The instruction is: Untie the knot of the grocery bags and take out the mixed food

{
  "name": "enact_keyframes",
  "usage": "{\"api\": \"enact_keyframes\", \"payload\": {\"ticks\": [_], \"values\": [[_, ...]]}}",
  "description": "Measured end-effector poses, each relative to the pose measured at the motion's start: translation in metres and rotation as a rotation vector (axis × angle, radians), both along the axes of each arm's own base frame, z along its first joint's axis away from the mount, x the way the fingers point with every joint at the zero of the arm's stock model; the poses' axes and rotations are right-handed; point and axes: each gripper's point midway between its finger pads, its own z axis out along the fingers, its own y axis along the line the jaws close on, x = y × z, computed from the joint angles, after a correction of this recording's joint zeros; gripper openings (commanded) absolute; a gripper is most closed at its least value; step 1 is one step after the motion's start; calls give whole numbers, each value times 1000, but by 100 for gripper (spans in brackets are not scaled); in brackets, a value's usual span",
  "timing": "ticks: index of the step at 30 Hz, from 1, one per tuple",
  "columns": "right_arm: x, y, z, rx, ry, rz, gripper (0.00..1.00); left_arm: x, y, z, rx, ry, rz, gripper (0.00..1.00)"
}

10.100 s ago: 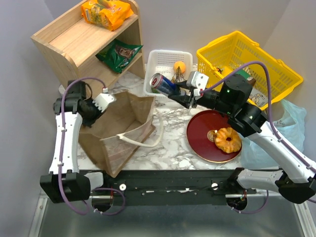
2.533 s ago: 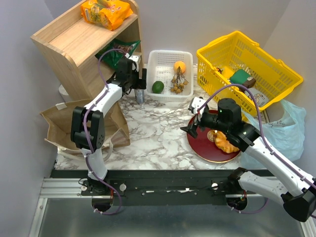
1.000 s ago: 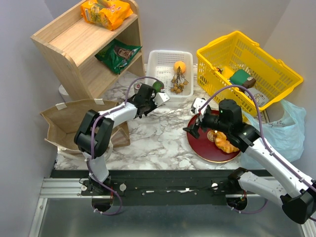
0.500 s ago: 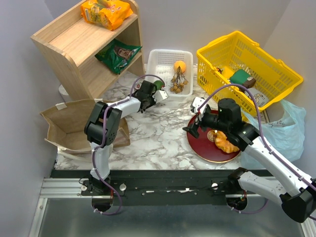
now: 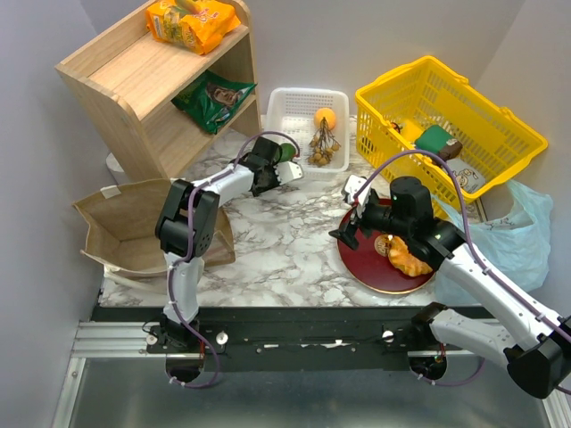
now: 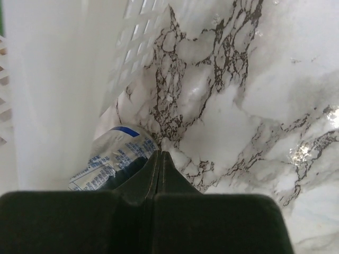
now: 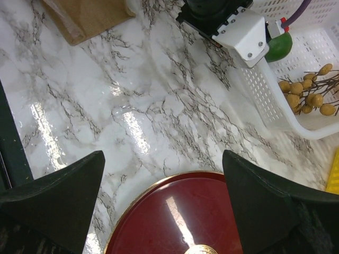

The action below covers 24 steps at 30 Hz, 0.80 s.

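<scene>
My left gripper [image 5: 275,168] is shut with nothing in it [image 6: 160,154], low at the near left corner of the white basket [image 5: 308,100], beside a silver printed can [image 6: 112,160]. In that basket are an orange fruit [image 5: 325,119], a brown stemmed bunch [image 5: 321,148] and a green fruit [image 5: 285,153]. My right gripper [image 5: 350,223] stands open [image 7: 167,211] over the left rim of the red plate [image 5: 366,267], which holds the ring pastry [image 5: 407,256]. The brown paper bag [image 5: 134,223] lies open at the left. The light blue plastic bag [image 5: 513,241] sits far right; its knot is not discernible.
A wooden shelf [image 5: 134,80] at the back left carries orange packets [image 5: 192,22] on top and a green packet [image 5: 214,98] inside. The yellow basket [image 5: 446,116] with goods stands back right. Marble tabletop [image 5: 285,241] lies between the arms.
The left gripper has moved across from over the paper bag and down to the white basket's near corner, staying shut. The right arm has moved lower, over the red plate.
</scene>
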Motion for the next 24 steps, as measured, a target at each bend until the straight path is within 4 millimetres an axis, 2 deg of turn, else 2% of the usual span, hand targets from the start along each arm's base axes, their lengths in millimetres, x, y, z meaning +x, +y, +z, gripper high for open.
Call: {"api": "enact_keyframes", "payload": {"ticks": [3,6,10,13,19,21,24], "values": [[0,0,0,-1,-3,1,99,-6,5,-3,-29,27,-20,0],[0,0,0,-1,-4,1,100,-15,27,-12,-42,69,-11,0],[-1,1,0,3,2,5,99,-8,43,-11,-55,67,21,0],[-2,2,-1,6,11,13,99,4,45,-3,-58,47,54,0],[-1,4,-6,-2,28,17,99,47,39,20,-88,-41,102,0],[-1,4,-7,-2,28,17,99,58,40,19,-96,-53,123,0],[-1,4,-7,-3,29,17,99,56,42,10,-94,-42,146,0]]}}
